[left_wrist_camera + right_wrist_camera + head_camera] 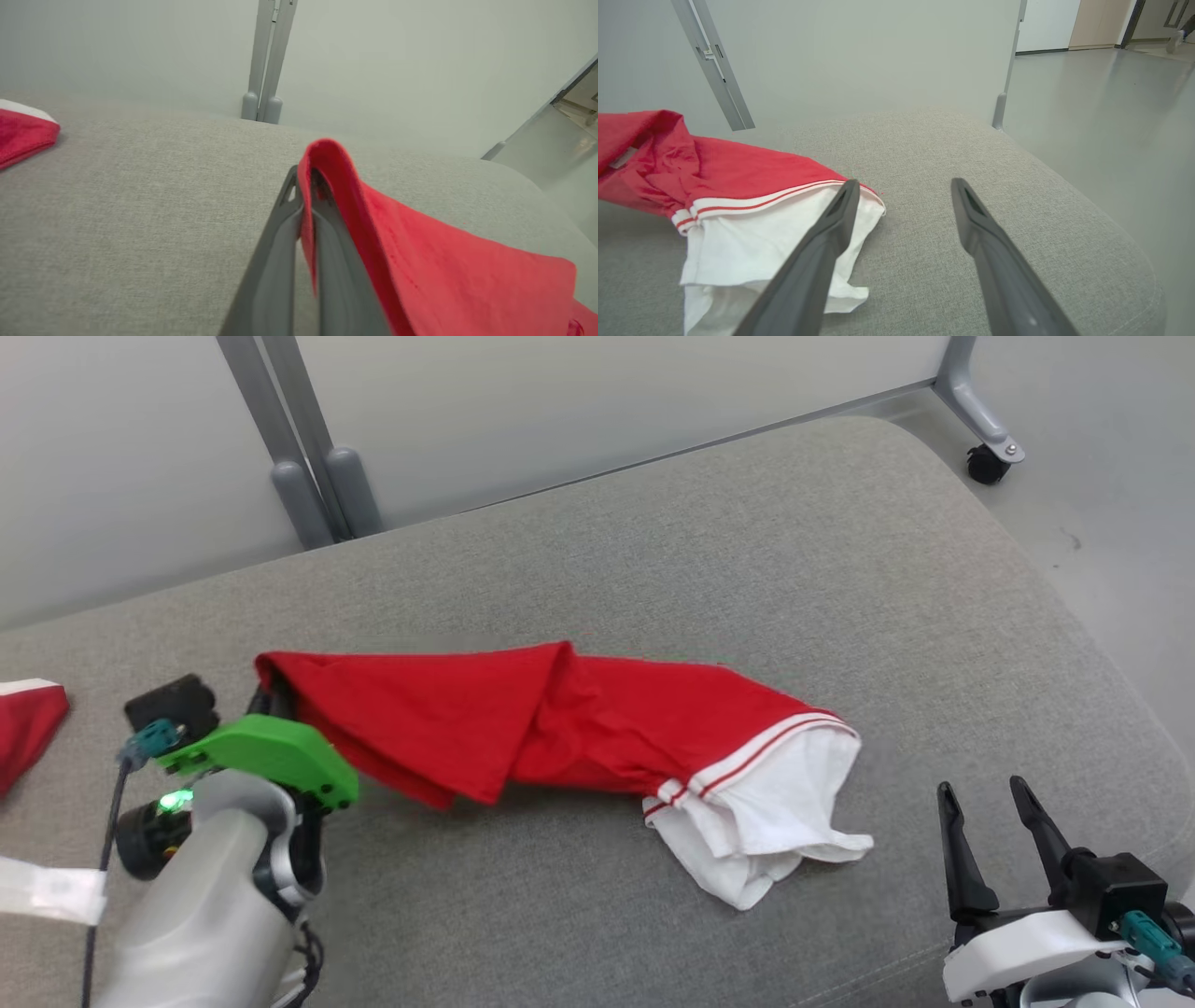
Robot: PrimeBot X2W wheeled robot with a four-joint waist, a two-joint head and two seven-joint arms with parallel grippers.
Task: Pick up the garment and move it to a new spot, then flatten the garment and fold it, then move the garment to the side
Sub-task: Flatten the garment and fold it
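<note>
The garment (579, 728) is red with a white end trimmed in red stripes, lying stretched across the grey cushion (747, 551). My left gripper (271, 695) is shut on the garment's red left corner. In the left wrist view that red fabric (420, 252) folds over the closed fingertips of my left gripper (306, 182). My right gripper (985, 793) stands open at the lower right, apart from the white end. In the right wrist view the garment's white end (752, 233) lies left of my right gripper (903, 186), partly behind the left finger.
A second red and white cloth (28, 719) lies at the cushion's far left edge. Grey frame legs (308, 476) and a pale wall panel stand behind the cushion. A castor wheel (990, 462) sits on the floor at the far right. The cushion's rounded edge drops off on the right.
</note>
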